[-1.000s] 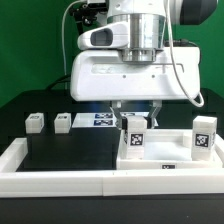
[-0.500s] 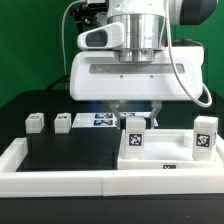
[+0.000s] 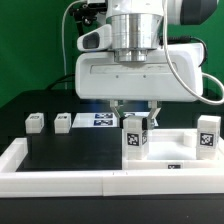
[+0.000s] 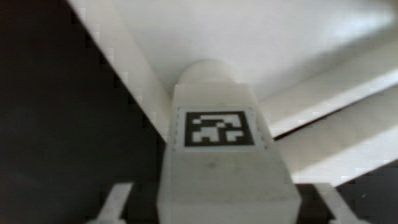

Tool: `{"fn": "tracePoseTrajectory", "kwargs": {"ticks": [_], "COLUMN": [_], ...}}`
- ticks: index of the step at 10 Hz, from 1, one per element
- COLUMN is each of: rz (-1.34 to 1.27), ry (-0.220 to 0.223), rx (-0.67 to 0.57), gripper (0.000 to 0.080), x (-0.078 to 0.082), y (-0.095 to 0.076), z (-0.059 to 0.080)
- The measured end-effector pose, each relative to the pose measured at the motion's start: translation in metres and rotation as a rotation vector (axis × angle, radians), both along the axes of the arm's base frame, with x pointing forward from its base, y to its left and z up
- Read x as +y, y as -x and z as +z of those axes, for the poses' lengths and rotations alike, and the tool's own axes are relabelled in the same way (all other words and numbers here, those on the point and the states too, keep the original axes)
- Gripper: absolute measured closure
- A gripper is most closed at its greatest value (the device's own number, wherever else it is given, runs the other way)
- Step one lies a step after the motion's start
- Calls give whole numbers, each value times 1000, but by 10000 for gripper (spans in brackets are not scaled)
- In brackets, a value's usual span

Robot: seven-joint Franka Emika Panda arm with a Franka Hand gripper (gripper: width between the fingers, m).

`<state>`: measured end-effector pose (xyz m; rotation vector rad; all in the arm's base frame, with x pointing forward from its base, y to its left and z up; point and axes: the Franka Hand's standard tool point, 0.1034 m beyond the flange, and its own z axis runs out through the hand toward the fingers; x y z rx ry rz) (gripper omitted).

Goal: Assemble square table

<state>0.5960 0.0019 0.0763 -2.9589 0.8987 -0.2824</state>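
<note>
Tool (image 3: 136,114) clamps leg (image 3: 135,140) near tabletop (image 3: 176,149) edge.

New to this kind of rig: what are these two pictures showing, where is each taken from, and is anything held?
The big white machine is a robot arm; its two-fingered tool hangs beneath it. One picture is from a camera off the arm, the other from a camera on the wrist, looking along the tool. The tool is closed on a chunky white tagged leg, upright on the flat white table top. A second leg stands at the top's corner on the exterior view's right. A third leg and a fourth leg sit on the black surface beside the marker board.
</note>
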Motion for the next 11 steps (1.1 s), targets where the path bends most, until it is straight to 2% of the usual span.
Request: {"fn": "tracePoseTrajectory", "kwargs": {"ticks": [8,10,11], "rz": [-585,-631,-598], "ry": [-110,-122,-116], "rx": [-10,-8,-7], "gripper": [506,506,412], "x": [-1,-2,-1], "y": [-2,-1,-1], "z": [1,1,1]}}
